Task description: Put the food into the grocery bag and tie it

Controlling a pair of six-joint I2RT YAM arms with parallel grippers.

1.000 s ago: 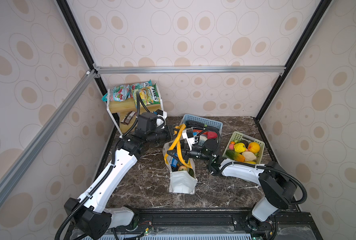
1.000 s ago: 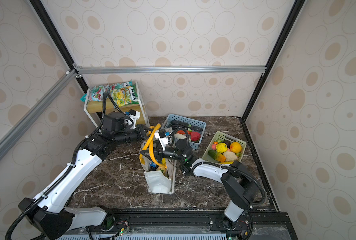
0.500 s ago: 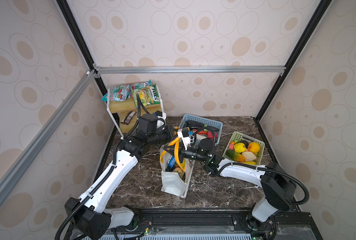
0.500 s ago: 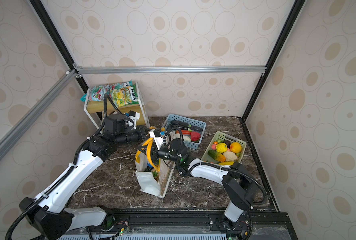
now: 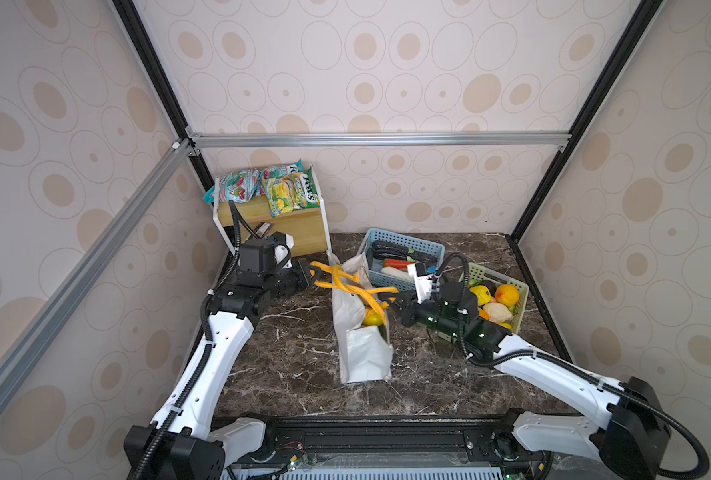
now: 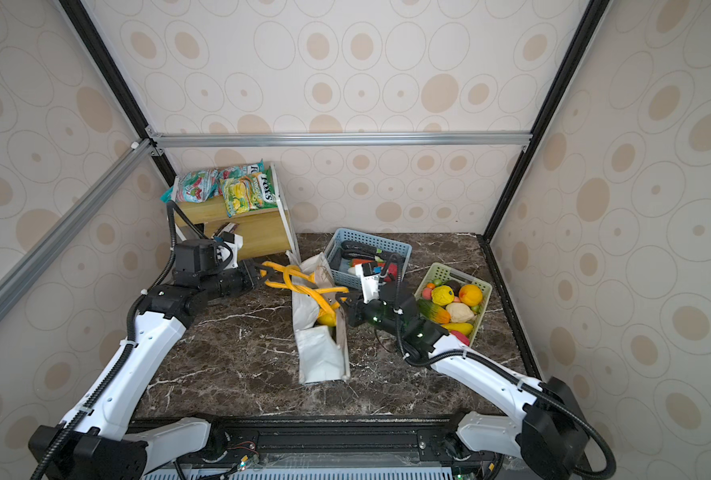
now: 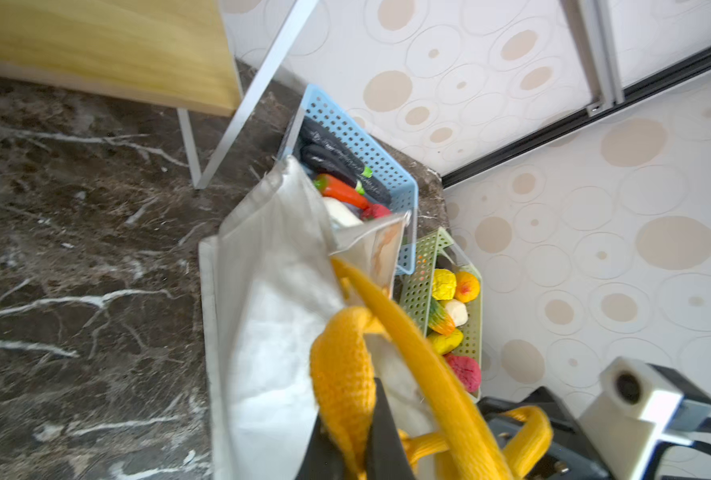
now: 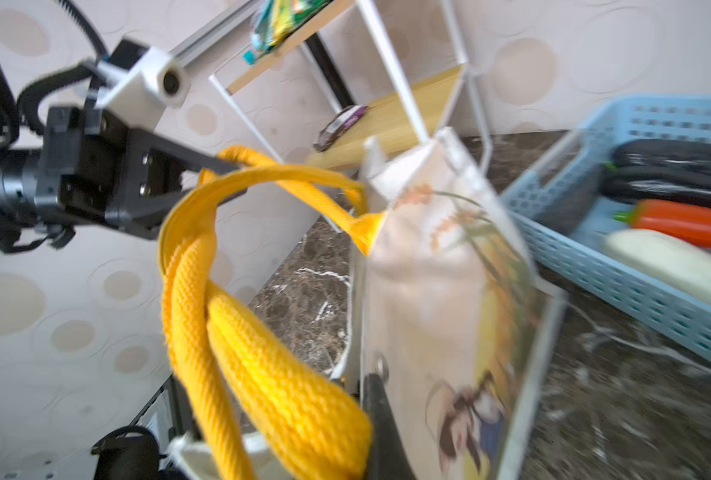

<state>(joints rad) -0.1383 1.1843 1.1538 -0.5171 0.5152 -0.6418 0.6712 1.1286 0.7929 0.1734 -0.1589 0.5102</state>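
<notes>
Grocery bag (image 5: 362, 353) stands on the marble worktop (image 5: 291, 361), just in front of the blue basket (image 5: 403, 242), with a yellow fruit (image 5: 372, 320) showing inside. Its yellow handles (image 5: 341, 280) twist around each other above the mouth. The left end effector (image 5: 311, 275) is clamped on one, the right end effector (image 5: 389, 300) on the other.

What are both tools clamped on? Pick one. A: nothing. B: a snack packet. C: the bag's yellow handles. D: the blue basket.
C: the left tool and the right tool each pinch the yellow handles, which are twisted together above the grocery bag.
</notes>
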